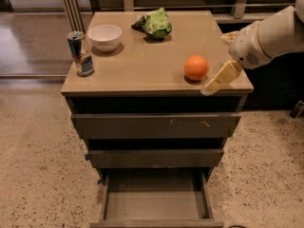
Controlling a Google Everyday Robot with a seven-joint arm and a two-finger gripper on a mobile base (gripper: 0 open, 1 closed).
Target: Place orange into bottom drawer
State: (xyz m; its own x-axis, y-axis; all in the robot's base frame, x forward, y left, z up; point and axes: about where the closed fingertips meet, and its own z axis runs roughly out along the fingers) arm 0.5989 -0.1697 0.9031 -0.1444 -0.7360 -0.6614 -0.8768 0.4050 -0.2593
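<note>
Your orange (196,67) sits near the bench's (142,65) front right corner, not yet lifted. Your end effector (219,78) is just beside it, and it is open and empty. The bottom drawer (154,204) stands open.

Office-like or lab room: speckled polished floor (33,141); drawer cabinet (142,70); gripper (215,66) beside orange (196,67).

The bottom drawer (154,204) is cropped below, and the gripper (213,84), just right of the orange (196,67), has its arm cropped rightward.
</note>
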